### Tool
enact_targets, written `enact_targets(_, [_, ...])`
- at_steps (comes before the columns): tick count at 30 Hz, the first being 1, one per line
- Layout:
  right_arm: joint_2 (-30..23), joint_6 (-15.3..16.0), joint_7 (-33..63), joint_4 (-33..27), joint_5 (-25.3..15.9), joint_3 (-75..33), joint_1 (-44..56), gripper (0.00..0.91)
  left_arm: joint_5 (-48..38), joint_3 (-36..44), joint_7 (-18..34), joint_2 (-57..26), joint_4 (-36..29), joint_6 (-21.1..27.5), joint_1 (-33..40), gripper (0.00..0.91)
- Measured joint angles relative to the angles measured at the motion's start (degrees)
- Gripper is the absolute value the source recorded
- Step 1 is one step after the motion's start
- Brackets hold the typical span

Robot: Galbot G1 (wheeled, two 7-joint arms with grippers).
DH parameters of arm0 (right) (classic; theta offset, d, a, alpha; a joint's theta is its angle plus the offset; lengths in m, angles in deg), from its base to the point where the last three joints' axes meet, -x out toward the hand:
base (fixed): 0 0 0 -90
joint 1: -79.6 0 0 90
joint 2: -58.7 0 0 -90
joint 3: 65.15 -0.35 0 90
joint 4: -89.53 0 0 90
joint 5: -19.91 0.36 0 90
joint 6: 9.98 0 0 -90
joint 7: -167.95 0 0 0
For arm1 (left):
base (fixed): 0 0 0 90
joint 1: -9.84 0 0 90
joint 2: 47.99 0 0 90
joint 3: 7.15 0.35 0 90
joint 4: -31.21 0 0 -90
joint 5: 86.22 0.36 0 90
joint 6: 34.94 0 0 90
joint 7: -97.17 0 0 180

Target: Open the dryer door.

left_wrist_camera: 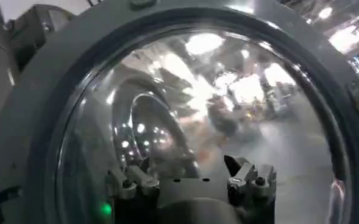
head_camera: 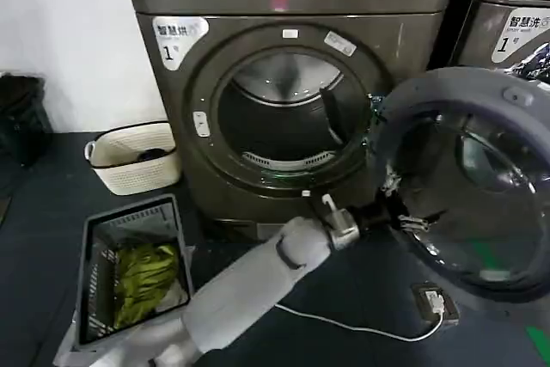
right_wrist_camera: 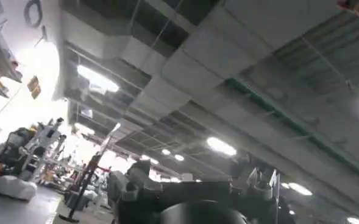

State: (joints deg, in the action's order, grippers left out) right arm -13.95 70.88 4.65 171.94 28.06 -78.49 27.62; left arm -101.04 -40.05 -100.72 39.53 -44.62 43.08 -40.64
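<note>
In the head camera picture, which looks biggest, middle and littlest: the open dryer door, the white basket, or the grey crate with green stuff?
1. dryer door, though it's nearest the camera.
2. grey crate.
3. white basket, farther away, so unsure against the crate.

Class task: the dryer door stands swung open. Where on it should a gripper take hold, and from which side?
Probably the grey rim of the dryer door at its free edge, farthest from the drum opening, approached from the inner face. The domed glass offers no purchase; the left gripper, open, faces it.
</note>
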Motion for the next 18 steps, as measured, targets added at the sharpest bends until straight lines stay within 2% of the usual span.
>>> enact_targets(5, [-0.29, -1.36, -0.15, -0.44, 0.57, 0.36, -0.08, 0.907, 1.01, 0.05, 1.41, 2.67, 3.29, 0.44, 1.56, 0.907])
enact_targets(9, [-1.01, -2.17, -0.4, -0.22, 0.58, 0.95, -0.43, 0.907, 2.55, -0.59, 4.58, 4.66, 5.45, 2.04, 1.95, 0.907])
enact_targets(18, [-0.27, -2.05, -2.55, -0.98, 4.35, 0.69, 0.23, 0.907, 3.0, 0.49, 2.58, 4.66, 3.64, 3.63, 0.68, 0.907])
